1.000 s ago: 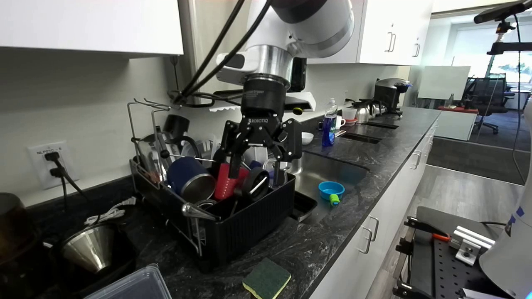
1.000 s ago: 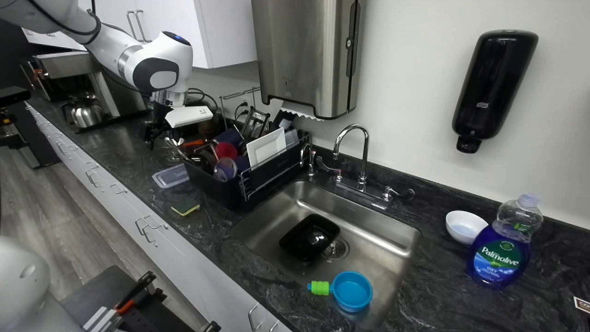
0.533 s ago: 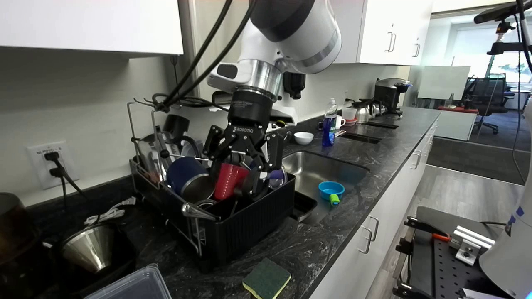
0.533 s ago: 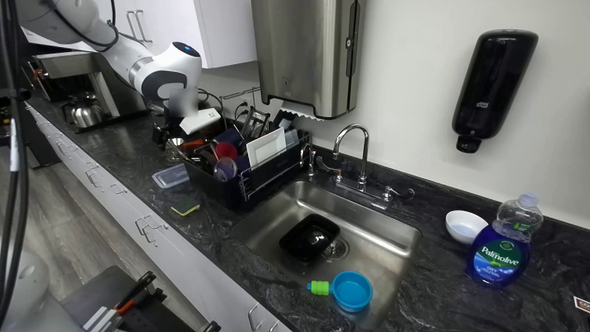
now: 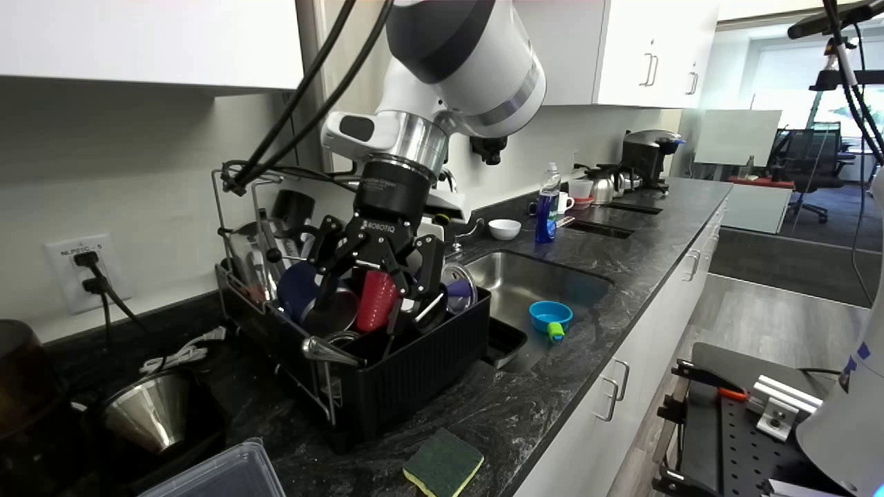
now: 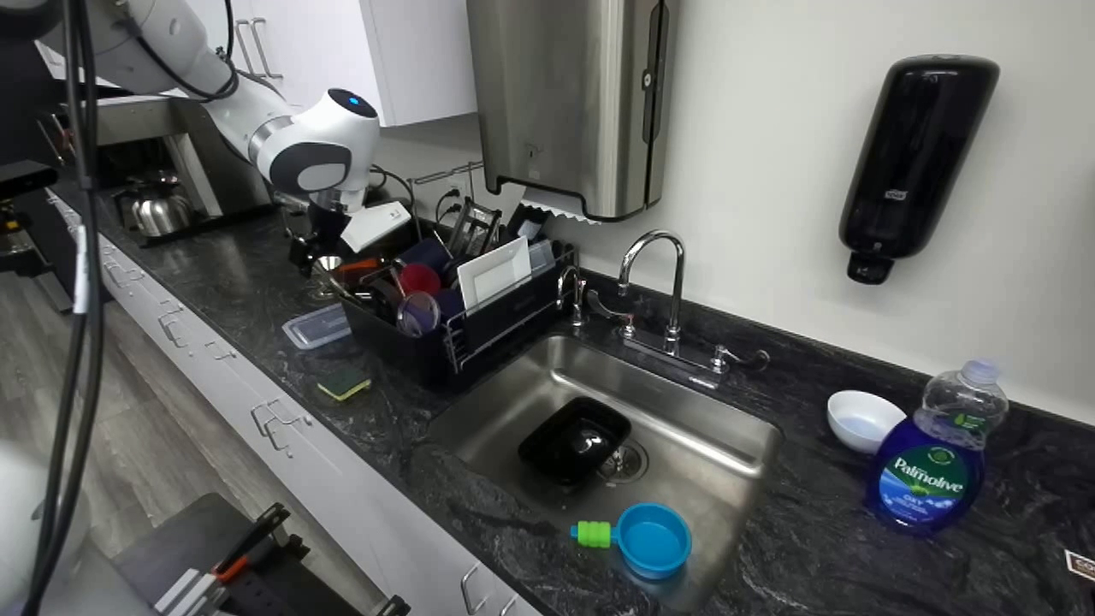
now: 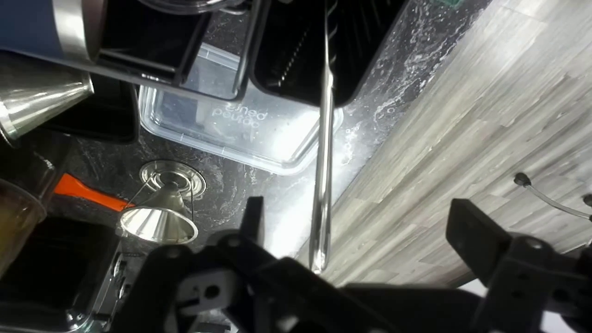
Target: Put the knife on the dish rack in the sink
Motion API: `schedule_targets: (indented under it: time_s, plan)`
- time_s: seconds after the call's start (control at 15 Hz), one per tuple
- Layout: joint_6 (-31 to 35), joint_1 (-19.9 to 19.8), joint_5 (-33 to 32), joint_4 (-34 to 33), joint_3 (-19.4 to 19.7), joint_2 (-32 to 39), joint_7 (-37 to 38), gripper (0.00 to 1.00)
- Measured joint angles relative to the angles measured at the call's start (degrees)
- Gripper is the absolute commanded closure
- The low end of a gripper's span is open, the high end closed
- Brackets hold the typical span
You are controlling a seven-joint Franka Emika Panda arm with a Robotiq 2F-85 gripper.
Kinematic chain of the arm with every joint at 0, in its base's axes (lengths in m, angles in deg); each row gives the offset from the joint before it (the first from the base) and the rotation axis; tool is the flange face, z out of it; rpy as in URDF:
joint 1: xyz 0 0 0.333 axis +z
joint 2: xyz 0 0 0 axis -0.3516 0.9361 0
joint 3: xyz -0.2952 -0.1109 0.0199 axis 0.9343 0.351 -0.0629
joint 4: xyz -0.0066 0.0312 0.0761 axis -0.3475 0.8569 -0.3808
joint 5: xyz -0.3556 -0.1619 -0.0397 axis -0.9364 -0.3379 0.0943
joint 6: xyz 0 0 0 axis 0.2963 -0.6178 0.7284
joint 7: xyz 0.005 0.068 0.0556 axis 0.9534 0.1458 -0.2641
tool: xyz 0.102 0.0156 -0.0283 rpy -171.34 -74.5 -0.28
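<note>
"How will you take the knife (image 7: 326,138)?"

"It's in the rack (image 5: 421,376), handle (image 7: 324,180) jutting past the end. I'd centre on that, ease down square, pinch, then lift clear before turning to the sink (image 6: 701,462)."

"And your arm (image 5: 483,83)?"

"Bent down by the rack, gripper (image 7: 358,222) slanting downward, jaws wide apart, holding nothing."

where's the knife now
In the wrist view, the knife runs just right of centre, across the black dish rack toward the open gripper, its near end showing between the jaws.
</note>
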Motion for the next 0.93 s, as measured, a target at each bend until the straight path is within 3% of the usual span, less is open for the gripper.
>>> schedule_targets:
  time_s: [0.93]
  plan:
    - [-1.54, -1.73, -0.22, -6.31, -2.31, 7.84, -5.05, 0.00]
